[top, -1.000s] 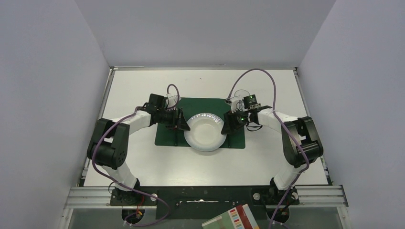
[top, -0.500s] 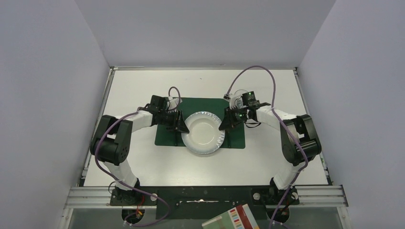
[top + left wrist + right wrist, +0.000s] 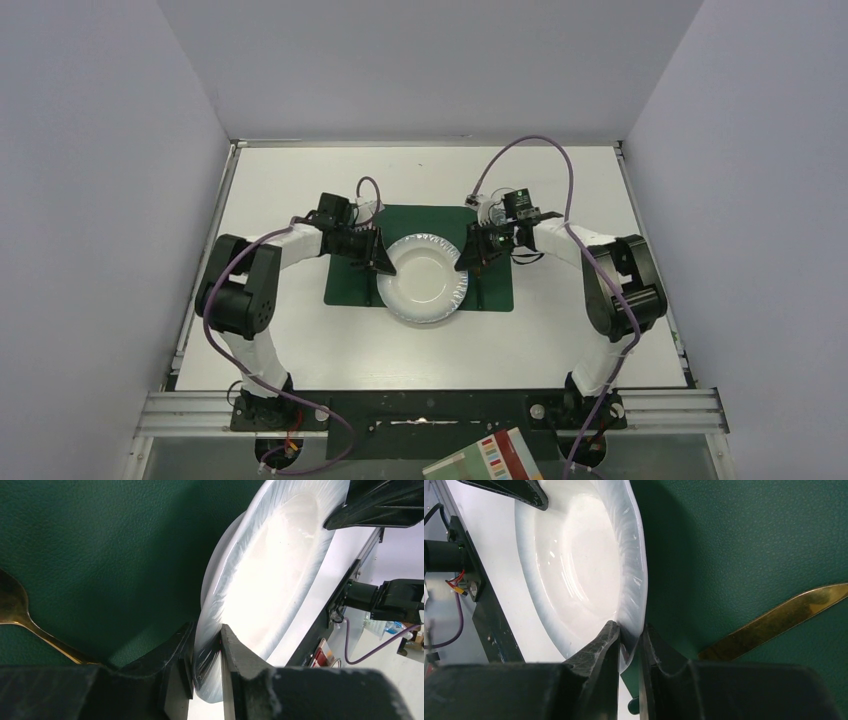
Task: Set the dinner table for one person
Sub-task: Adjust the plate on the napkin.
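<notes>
A white plate (image 3: 424, 280) is held over the dark green placemat (image 3: 355, 282) on the white dinner table (image 3: 290, 340). My left gripper (image 3: 381, 262) is shut on the plate's left rim (image 3: 210, 650). My right gripper (image 3: 465, 262) is shut on its right rim (image 3: 631, 630). In the left wrist view a gold spoon (image 3: 20, 617) lies on the placemat left of the plate. In the right wrist view a gold knife (image 3: 784, 615) lies on the placemat right of the plate.
A clear glass (image 3: 496, 207) stands on the table just behind my right gripper, off the placemat's back right corner. A book (image 3: 485, 458) lies below the table's near edge.
Both grippers have closed on the plate over the middle of the placemat. Both arms have hardly moved.
</notes>
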